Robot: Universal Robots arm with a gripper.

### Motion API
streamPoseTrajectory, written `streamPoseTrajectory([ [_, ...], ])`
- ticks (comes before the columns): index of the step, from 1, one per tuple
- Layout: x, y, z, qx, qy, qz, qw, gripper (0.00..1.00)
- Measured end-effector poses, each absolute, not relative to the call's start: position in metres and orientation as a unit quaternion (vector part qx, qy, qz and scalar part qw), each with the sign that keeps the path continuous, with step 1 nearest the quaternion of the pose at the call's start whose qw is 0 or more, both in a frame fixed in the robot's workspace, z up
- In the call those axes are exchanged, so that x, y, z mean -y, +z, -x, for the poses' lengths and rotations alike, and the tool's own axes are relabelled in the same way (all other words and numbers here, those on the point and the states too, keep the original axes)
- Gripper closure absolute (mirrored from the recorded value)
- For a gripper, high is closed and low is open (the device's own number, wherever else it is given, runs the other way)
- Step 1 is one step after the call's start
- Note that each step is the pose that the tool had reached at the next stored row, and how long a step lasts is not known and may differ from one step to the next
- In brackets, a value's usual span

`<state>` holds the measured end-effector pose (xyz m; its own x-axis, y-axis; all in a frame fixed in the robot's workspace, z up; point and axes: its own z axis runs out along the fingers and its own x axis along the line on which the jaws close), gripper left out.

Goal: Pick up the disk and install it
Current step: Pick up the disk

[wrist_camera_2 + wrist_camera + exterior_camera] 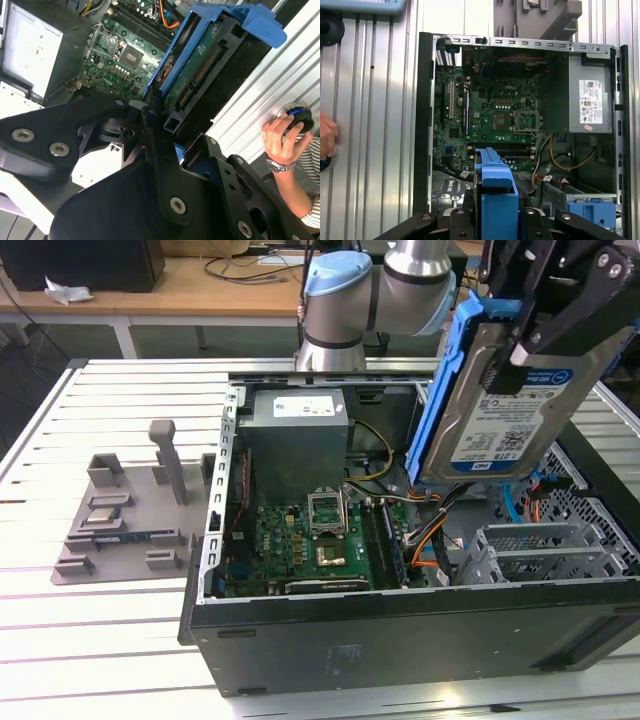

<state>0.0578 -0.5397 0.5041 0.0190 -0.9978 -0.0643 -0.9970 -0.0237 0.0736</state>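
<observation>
The gripper (545, 328) has its jaws clamped on the disk (500, 410), holding it tilted in the air above the open computer case (400, 635), over the side at the exterior view's right. The case lies on the slatted white desk (100, 640) and holds a green motherboard (300, 540), a grey power-supply box (300, 430), orange cables (430, 540) and a metal drive cage (540, 550). Near the desk's edge at the exterior view's left, a grey fixture (120, 530) carries small parts. In the first wrist view, a blue bracket (592, 210) sits inside the case.
</observation>
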Motion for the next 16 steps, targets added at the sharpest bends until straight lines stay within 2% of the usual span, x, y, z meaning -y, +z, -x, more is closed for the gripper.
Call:
streamPoseTrajectory([
  [16, 0.550, 0.500, -0.116, 0.699, -0.049, -0.714, 0.005, 0.63],
])
